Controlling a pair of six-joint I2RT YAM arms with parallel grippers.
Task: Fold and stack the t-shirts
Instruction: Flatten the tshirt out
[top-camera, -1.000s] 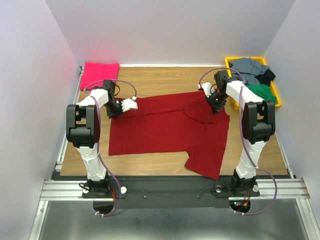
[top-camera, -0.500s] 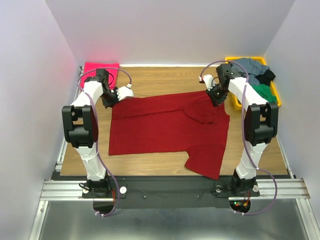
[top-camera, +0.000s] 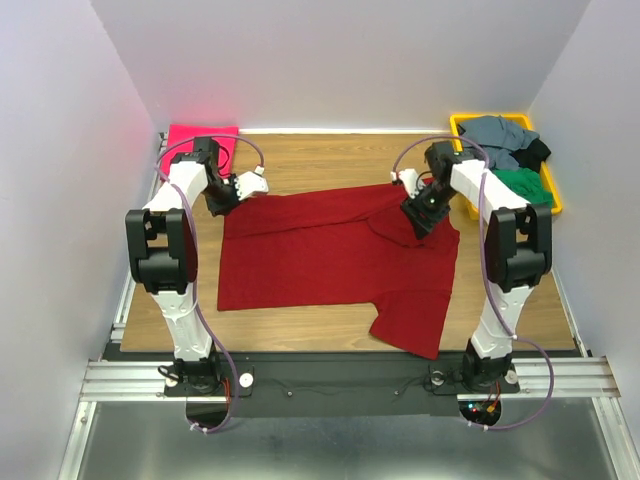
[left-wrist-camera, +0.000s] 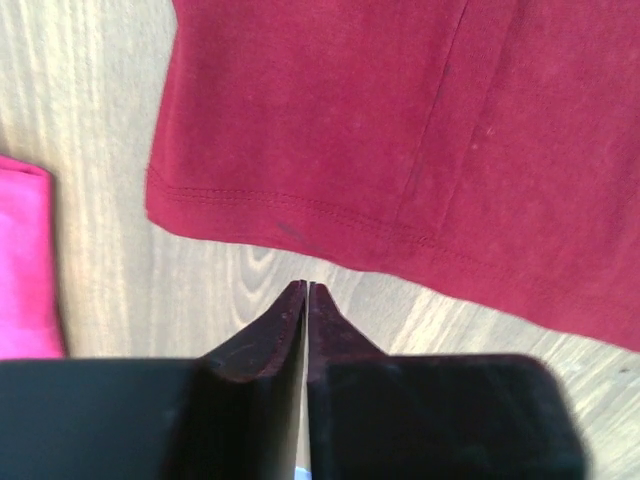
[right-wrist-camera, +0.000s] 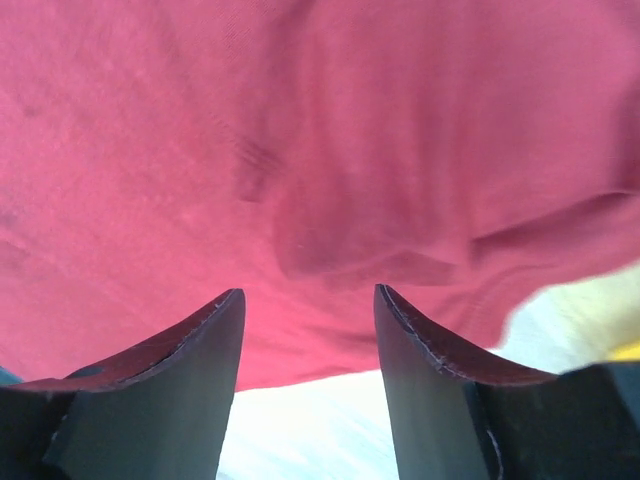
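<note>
A dark crimson-red t-shirt lies spread flat across the middle of the table, one sleeve hanging toward the near edge. My left gripper hovers just off its far left corner. In the left wrist view the red hem lies beyond the fingertips, and my left gripper is parted only by a thin slit with nothing in it. My right gripper stands over the shirt's far right part. Its jaws are wide apart above rumpled red cloth, and my right gripper holds nothing. A folded hot-pink t-shirt rests at the far left corner.
A yellow bin at the far right holds grey, black and green garments. White walls close in the table on three sides. The pink fabric's edge shows at the left of the left wrist view.
Both grippers have let go of the red shirt's far edge. The right jaws have spread wide and risen a little from the cloth; the left jaws have parted slightly.
</note>
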